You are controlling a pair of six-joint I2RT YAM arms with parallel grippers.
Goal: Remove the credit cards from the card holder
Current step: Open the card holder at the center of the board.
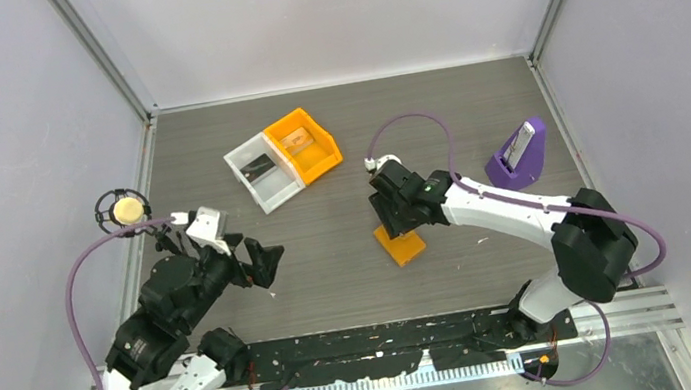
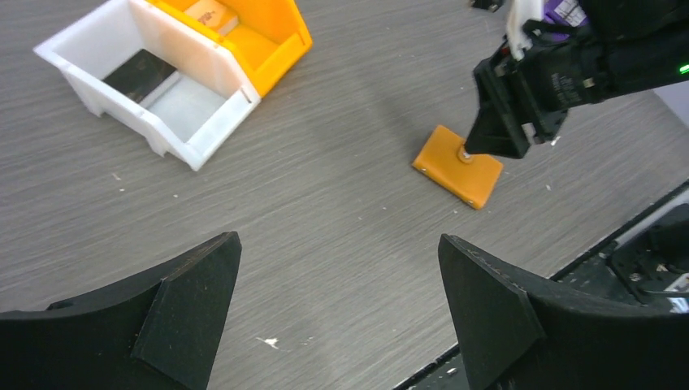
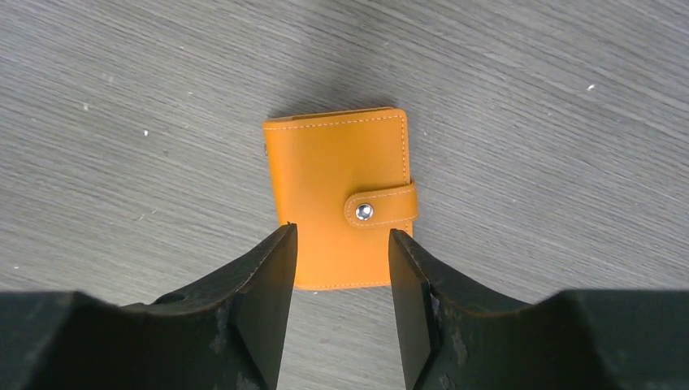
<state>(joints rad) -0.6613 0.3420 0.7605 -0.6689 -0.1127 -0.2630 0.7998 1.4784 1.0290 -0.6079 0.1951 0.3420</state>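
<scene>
The card holder (image 3: 335,175) is a small orange wallet lying flat and closed on the table, its strap fastened by a metal snap (image 3: 364,212). It also shows in the top view (image 1: 403,246) and the left wrist view (image 2: 455,169). My right gripper (image 3: 342,231) hangs just above it, jaws open with a narrow gap, holding nothing; it also shows in the top view (image 1: 395,217). My left gripper (image 2: 340,245) is wide open and empty, well to the left of the wallet, in the top view too (image 1: 265,264). Cards are visible outside the wallet.
A white bin (image 1: 261,178) with a dark card in it and an orange bin (image 1: 305,148) stand side by side at the back centre. A purple wedge stand (image 1: 521,156) sits at the right. A round black fixture (image 1: 122,210) is at the left edge.
</scene>
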